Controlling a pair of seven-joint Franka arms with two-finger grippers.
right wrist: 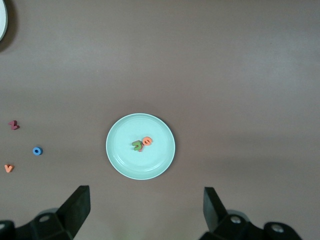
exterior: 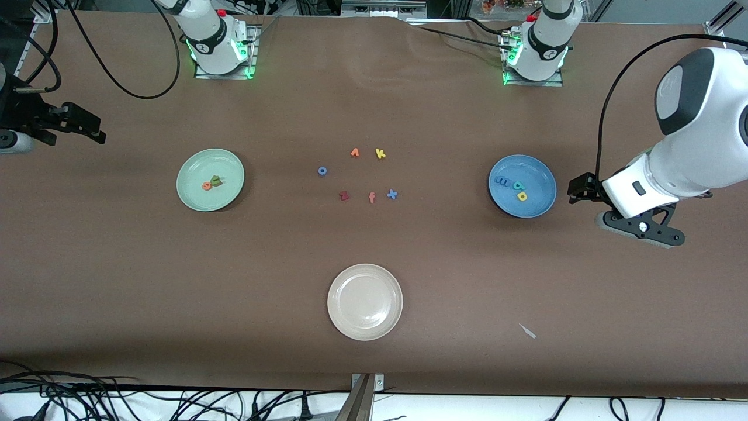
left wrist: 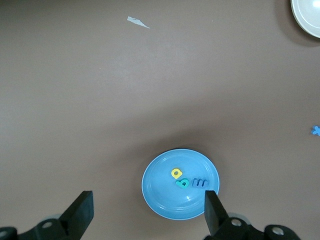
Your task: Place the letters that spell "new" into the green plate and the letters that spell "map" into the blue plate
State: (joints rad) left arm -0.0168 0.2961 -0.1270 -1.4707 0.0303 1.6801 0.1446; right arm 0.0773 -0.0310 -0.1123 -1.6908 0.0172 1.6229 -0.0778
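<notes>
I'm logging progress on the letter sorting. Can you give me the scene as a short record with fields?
green plate: toward the right arm's end; holds green w and orange e; a pinkish piece shows under the w in the right wrist view
blue plate: toward the left arm's end; holds blue m, teal p, yellow a
loose letters: six on the table between the plates
cream plate: nearest the front camera
left gripper: open, empty
right gripper: open, empty
</notes>
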